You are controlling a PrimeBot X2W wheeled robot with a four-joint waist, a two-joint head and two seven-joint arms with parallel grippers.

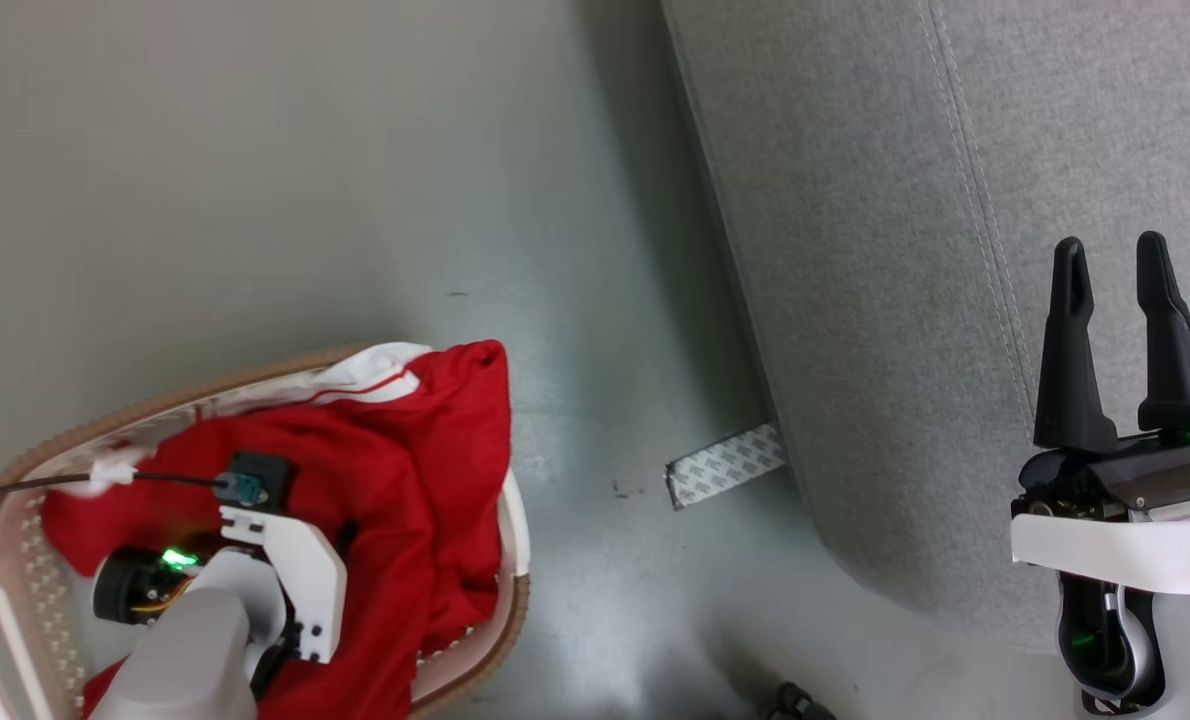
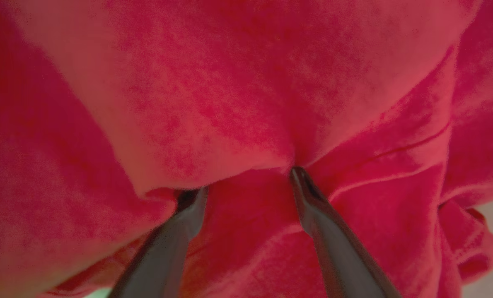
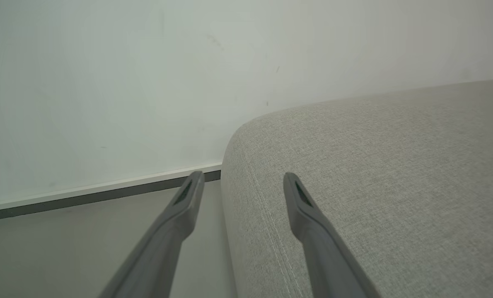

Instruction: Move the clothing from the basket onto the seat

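Two wide-spread fingers of the left gripper (image 2: 246, 184) push straight into the clothing (image 1: 425, 450) in the basket (image 1: 520, 610), nothing gripped yet; the right gripper (image 1: 1115, 270), open and empty, hangs over the seat (image 1: 855, 250).

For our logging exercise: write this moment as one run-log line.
left gripper: open, pressed into clothing | clothing: in basket | right gripper: open, empty, by seat

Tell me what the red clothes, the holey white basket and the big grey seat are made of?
The bright red garment with white panels looks like soft matte fabric, perhaps cotton: it folds and crumples. The white holed basket with a brown rim looks like smooth hard plastic; the rim seems woven. The large light grey seat looks like woven cloth upholstery: fine weave, stitched seam.
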